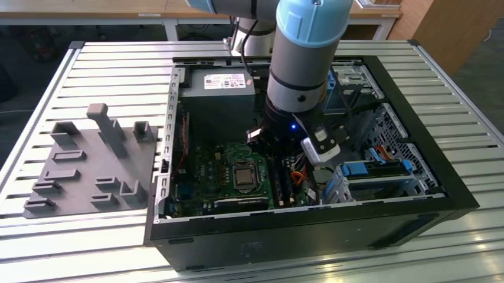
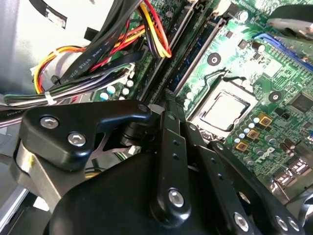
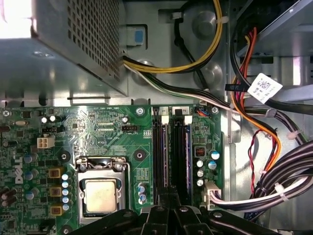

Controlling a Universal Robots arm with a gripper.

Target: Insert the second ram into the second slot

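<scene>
Second ram, best reading: a thin blue strip (image 3: 188, 156) standing on edge in the slot bank (image 3: 171, 152), in the slot farthest from the CPU socket (image 3: 100, 196). It looks seated or nearly so, though I cannot tell how deep it sits or whether its latches are closed. Its long axis runs parallel to the near side of the CPU socket, pointing toward the power supply (image 3: 73, 49) at one end. The gripper (image 3: 168, 200) hangs over the half of the bank nearer the power supply. The fingers (image 2: 166, 122) are drawn together with no gap showing, and nothing can be seen pinched between them. Judgement: the tips line up with the middle of the bank, so the blue strip lies slightly to the side away from the CPU socket, not directly under them. In the exterior view the gripper (image 1: 268, 141) stands low inside the case, just above the board and beside the CPU socket (image 1: 244, 175). A loose cable bundle (image 3: 264, 166) lies beyond the bank, on the side away from the CPU socket and apart from the slots.
</scene>
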